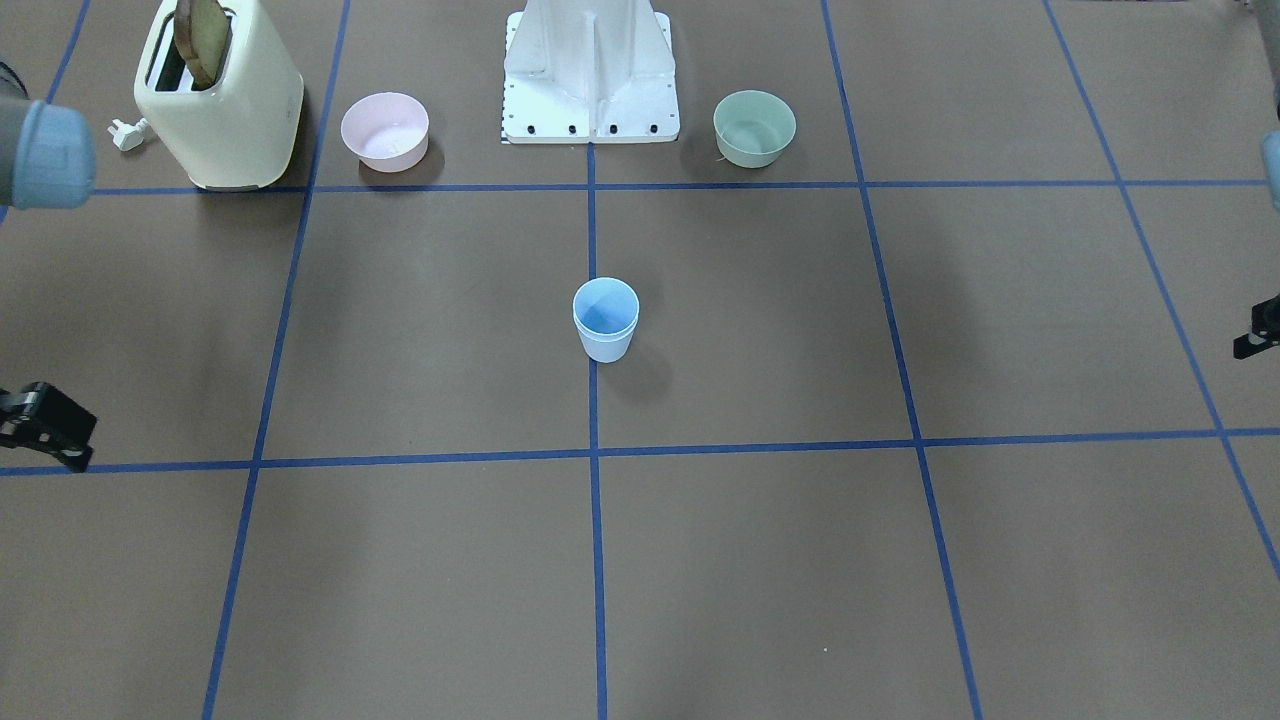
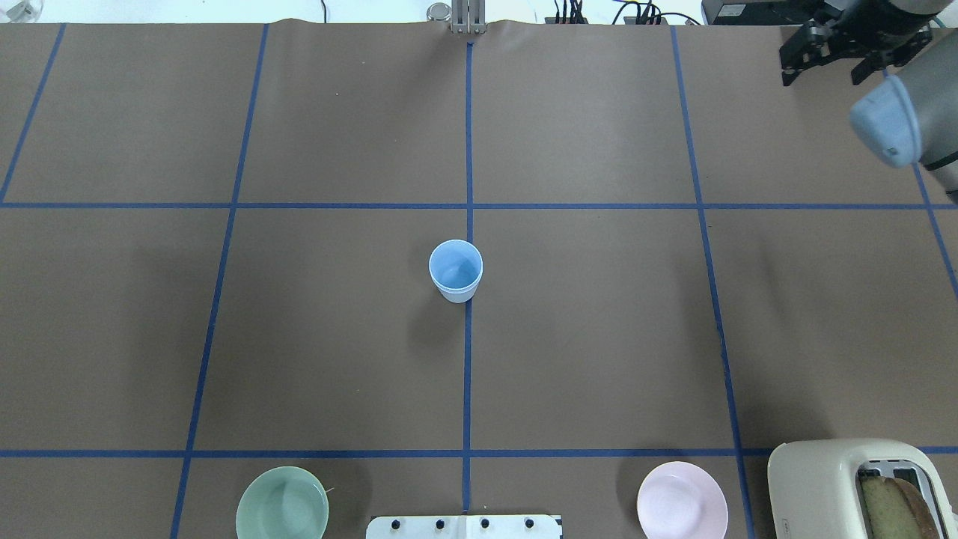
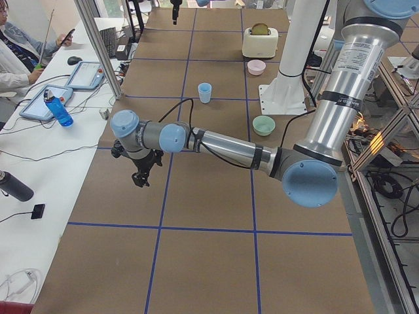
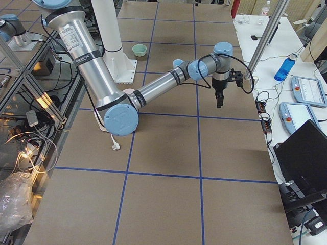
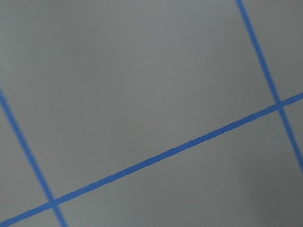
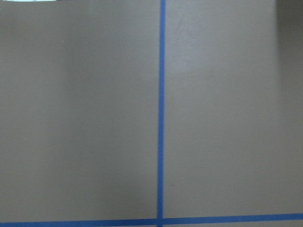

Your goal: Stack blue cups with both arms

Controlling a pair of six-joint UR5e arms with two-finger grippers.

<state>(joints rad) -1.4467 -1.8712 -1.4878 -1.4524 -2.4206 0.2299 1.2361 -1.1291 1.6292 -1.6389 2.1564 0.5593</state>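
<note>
Plainly, the blue cups (image 1: 605, 320) stand as one stack, one nested inside the other, with two rims showing one just above the other. The stack is upright, mouth up, in the middle of the brown worktop (image 1: 800, 560), right on the blue tape line (image 1: 594, 230) that runs out from the white pedestal base (image 1: 590, 75). Nothing touches it.

Both arms are well apart from the stack, at opposite ends of the worktop. The left gripper (image 3: 140, 178) hangs over the operators' edge on the robot's left, and the right gripper (image 4: 219, 99) hangs near the same edge on the robot's right. Neither holds anything, and both are wide open. Both wrist cameras show bare worktop and tape lines.

Beside the pedestal sit a pink bowl (image 1: 385, 130) and a mint-green bowl (image 1: 755, 127), one on each side. Just beyond the pink bowl is a cream toaster (image 1: 225, 110) with a slice of bread (image 1: 200, 40) sticking up from a slot.
</note>
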